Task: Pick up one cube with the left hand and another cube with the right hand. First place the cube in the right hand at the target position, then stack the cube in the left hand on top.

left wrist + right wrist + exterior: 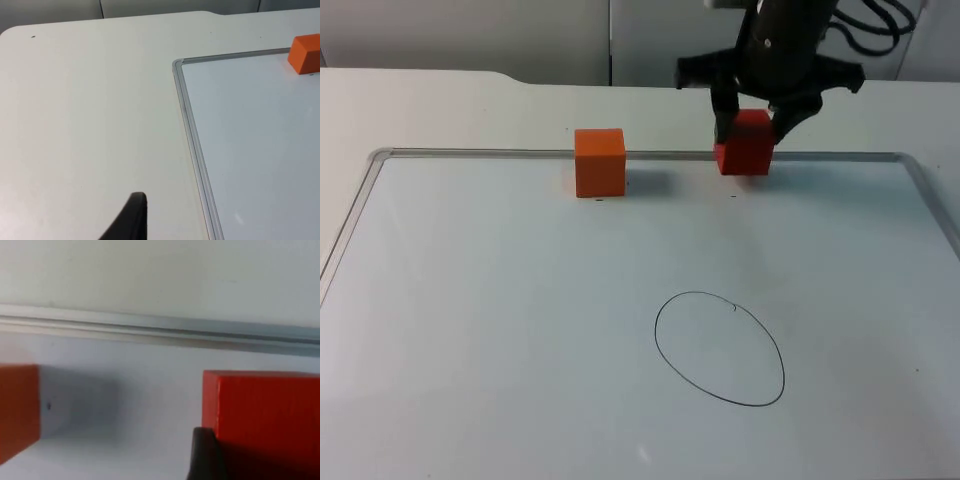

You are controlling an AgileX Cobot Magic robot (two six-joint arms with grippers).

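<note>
My right gripper (756, 118) is at the far edge of the whiteboard, shut on a red cube (746, 145), with a black finger on either side of it. In the right wrist view the red cube (265, 415) is close up, one fingertip (202, 455) pressed against its side. An orange cube (599, 161) stands on the board to the left of it, an edge of it visible as the orange cube (17, 410) and, from the left wrist, as the orange cube (305, 52). My left gripper (131, 220) waits over the bare table beside the board's corner.
A hand-drawn black oval (720, 348) marks a spot in the middle of the whiteboard (500, 330). The board's raised metal frame (470, 153) runs just behind both cubes, and the same frame (192, 145) borders the white table top (90, 110). A grey partition wall stands behind.
</note>
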